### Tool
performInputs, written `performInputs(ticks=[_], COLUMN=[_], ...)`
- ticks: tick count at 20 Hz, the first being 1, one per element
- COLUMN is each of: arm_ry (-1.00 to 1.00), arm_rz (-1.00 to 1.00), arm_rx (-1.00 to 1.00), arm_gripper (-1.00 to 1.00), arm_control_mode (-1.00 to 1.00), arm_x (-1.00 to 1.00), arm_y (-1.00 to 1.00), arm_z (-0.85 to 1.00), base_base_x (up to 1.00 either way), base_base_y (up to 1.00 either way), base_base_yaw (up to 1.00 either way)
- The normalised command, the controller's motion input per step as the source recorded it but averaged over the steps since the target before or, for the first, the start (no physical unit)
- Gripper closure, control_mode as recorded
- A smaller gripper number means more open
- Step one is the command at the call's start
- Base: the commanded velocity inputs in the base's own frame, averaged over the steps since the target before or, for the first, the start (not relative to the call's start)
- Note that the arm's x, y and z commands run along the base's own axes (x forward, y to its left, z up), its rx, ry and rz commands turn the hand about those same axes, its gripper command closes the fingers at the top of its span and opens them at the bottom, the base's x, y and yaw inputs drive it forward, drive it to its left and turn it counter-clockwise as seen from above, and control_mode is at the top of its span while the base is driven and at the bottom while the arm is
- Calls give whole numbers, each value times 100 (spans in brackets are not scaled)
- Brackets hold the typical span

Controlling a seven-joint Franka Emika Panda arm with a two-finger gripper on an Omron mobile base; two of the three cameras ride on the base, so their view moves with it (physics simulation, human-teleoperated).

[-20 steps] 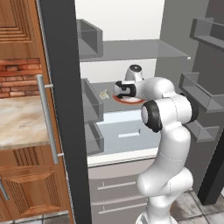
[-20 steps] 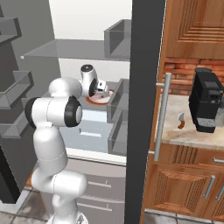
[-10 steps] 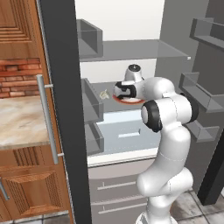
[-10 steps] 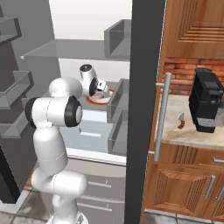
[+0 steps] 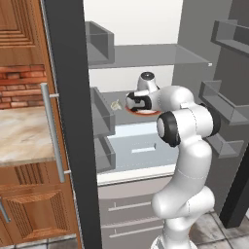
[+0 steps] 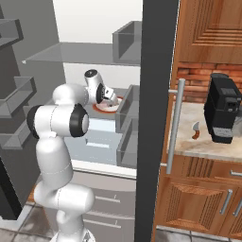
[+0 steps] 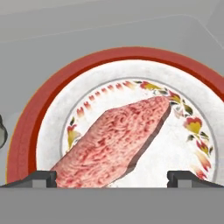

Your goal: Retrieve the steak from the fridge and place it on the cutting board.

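Note:
The fridge (image 5: pixel 146 56) stands open, and my arm reaches onto its middle shelf. There the steak (image 7: pixel 116 140), a pinkish-red slab with paler streaks, lies on a red-rimmed white plate (image 7: pixel 26 131). My gripper (image 7: pixel 114 178) hangs open just above the steak, one fingertip (image 7: pixel 41 177) on each side of its near end, and nothing is held. From the base, the gripper (image 5: pixel 137 102) sits over the plate (image 5: pixel 148 112). The right base view has the gripper (image 6: pixel 111 97) above the same plate (image 6: pixel 100 108). The cutting board is out of view.
A small pale beige lump (image 5: pixel 115 104) lies on the shelf left of the plate. Grey door bins (image 5: pixel 99 116) flank the shelf, with a pale drawer (image 5: pixel 138 146) below. A dark fridge door edge (image 6: pixel 153 118) separates the fridge from a marbled counter with a black coffee machine (image 6: pixel 224 113).

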Motion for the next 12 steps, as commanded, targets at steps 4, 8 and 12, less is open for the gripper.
performInputs(ticks=[4, 8, 12], arm_ry=[0, 0, -1], arm_rz=[-12, -12, -7], arm_rx=[3, 3, 0], arm_gripper=[-100, -100, -100], arm_control_mode=[-100, -100, -100], arm_x=[0, 0, 0], arm_y=[0, 0, 2], arm_z=[0, 1, 0], base_base_x=[0, 0, 0], base_base_y=[0, 0, 0], base_base_yaw=[0, 0, 0])
